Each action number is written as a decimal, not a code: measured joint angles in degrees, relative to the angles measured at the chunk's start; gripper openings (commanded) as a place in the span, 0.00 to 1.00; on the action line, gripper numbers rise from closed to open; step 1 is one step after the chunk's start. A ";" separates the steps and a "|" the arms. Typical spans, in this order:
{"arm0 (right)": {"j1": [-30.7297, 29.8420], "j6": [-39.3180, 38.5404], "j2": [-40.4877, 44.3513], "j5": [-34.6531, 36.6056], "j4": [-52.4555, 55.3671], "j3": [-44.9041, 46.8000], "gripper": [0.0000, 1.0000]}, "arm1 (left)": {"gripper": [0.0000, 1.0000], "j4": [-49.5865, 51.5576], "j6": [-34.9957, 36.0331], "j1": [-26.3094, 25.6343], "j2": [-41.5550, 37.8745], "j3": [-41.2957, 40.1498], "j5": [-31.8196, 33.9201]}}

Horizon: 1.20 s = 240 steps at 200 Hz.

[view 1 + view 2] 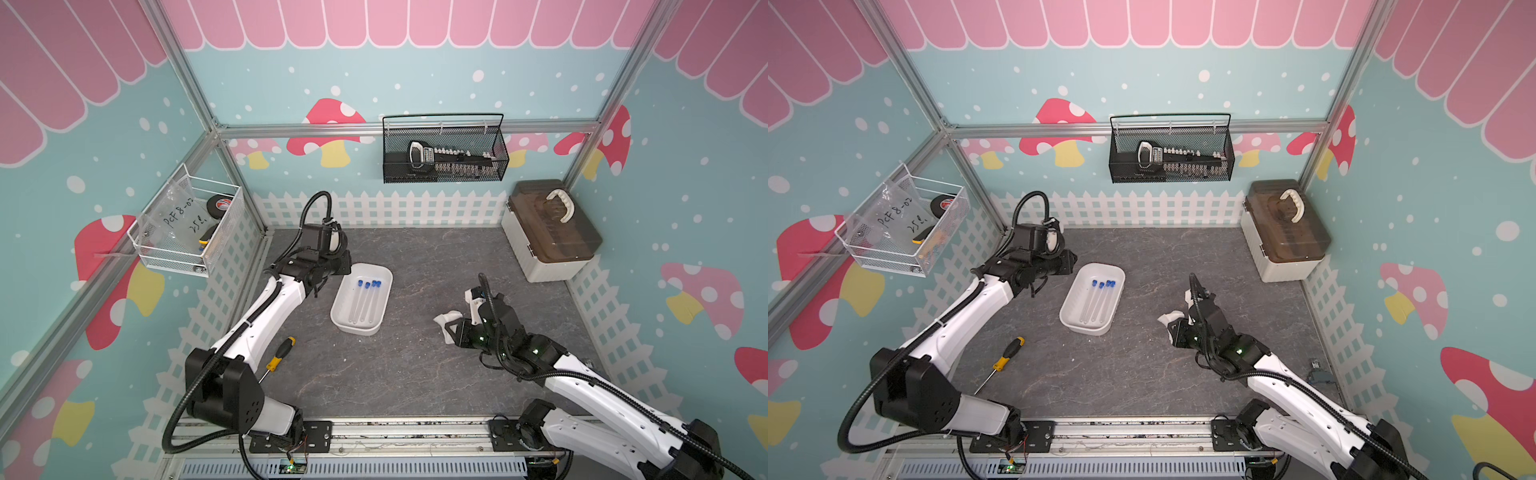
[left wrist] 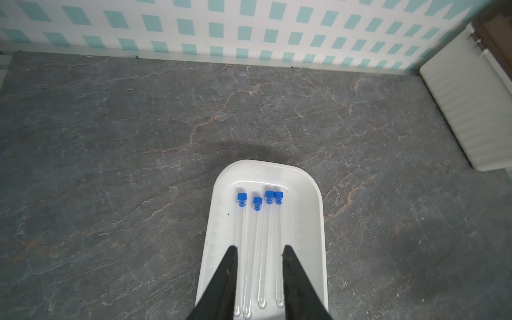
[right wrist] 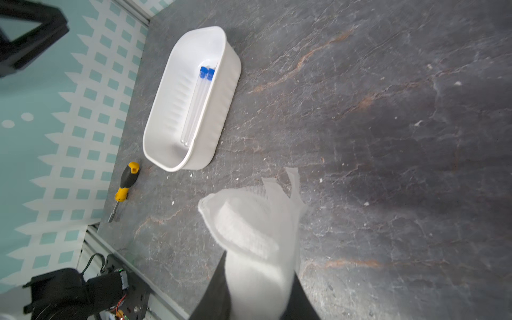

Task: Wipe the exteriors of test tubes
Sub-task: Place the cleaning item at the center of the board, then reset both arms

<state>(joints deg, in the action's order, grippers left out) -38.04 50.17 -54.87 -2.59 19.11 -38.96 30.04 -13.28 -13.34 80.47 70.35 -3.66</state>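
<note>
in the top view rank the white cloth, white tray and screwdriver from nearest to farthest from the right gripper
1. white cloth: pinched in the fingers of the right gripper.
2. white tray: to the robot's left, mid-table.
3. screwdriver: farthest, further left past the tray.

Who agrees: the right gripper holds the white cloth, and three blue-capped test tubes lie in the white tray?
Wrong count: four test tubes lie in the white tray, as the left wrist view shows. The right gripper does hold the white cloth.
</note>
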 measured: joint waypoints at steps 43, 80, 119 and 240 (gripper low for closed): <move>5.01 -2.58 -9.49 -1.90 -2.97 0.02 0.24 | 0.45 -2.95 -3.65 3.06 -14.27 -13.09 1.29; 5.75 -3.08 -14.51 -3.17 -5.29 2.71 0.49 | 0.52 -6.25 -7.30 3.91 -21.29 -22.77 5.22; 5.79 -3.67 -13.94 -2.25 -5.20 3.26 0.64 | 0.59 -8.87 -10.27 3.96 -25.81 -30.36 9.70; 6.10 -17.03 3.52 19.50 1.77 -2.54 0.99 | 1.00 -22.05 -11.06 3.96 -41.48 -45.40 32.39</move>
<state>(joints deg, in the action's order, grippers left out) -31.94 33.15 -51.35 16.91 20.88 -41.50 7.99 -24.34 -9.39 38.98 24.95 28.73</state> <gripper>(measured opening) 0.985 0.995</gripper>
